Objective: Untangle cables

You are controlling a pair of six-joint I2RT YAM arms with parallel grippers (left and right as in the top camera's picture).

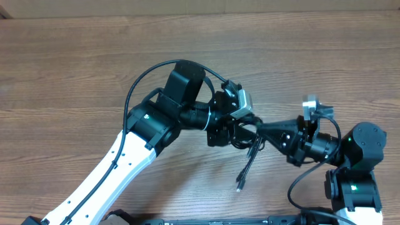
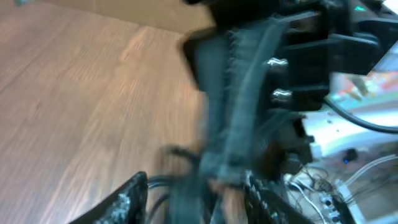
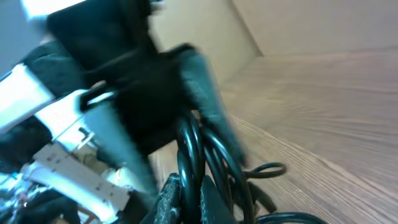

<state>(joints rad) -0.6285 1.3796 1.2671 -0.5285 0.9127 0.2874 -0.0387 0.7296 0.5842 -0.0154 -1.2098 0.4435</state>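
The cables [image 1: 249, 157] are thin black cords bunched between my two grippers above the wooden table, with one plug end [image 1: 239, 184] hanging down toward the table. My right gripper [image 3: 191, 200] is shut on several cable loops [image 3: 188, 146]; another small loop [image 3: 268, 168] hangs in the air beside them. In the overhead view the right gripper [image 1: 262, 130] meets the left gripper [image 1: 231, 132] tip to tip. In the blurred left wrist view my left gripper [image 2: 196, 202] has its fingers wide apart, with cable strands [image 2: 176, 152] and the right gripper's finger between them.
The wooden table [image 1: 75, 75] stretches to the left and back. Thick black arm wires [image 1: 140, 81] arc over the left arm. Electronics and loose white wires [image 2: 323, 186] lie at the table's near edge by the right arm's base.
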